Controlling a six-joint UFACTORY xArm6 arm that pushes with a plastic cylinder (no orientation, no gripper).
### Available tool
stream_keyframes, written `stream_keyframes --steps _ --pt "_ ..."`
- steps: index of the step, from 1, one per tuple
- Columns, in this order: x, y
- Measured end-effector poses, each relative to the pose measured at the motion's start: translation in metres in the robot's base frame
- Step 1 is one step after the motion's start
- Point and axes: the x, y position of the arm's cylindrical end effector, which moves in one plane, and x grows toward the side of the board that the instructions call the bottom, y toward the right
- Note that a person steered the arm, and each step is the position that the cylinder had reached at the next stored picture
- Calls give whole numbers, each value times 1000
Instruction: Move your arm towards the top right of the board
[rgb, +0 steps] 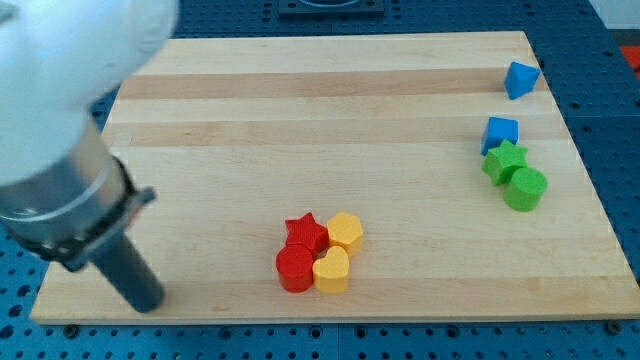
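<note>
My tip (147, 300) rests on the wooden board (330, 110) near its bottom left corner, far to the left of all blocks. A cluster sits at bottom centre: a red star (305, 231), a yellow hexagon (345, 232), a red cylinder (295, 268) and a yellow heart (332, 270), touching one another. At the view's right are a blue cube (500, 133), a green star (504, 160) and a green cylinder (525, 188) in a tight group. A blue triangular block (519, 78) sits alone near the top right corner.
The arm's white and grey body (60, 130) covers the view's upper left and the board's left edge. A blue perforated table (615, 120) surrounds the board.
</note>
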Motion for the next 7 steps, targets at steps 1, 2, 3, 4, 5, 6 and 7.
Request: stream_keyframes --steps 1,2,3,4,5,6,7 --pt "-28 -33" --pt "-30 -41" --pt "-46 -47" --pt "-99 -32" --pt "-134 9" --pt "-188 58" --pt "-265 128"
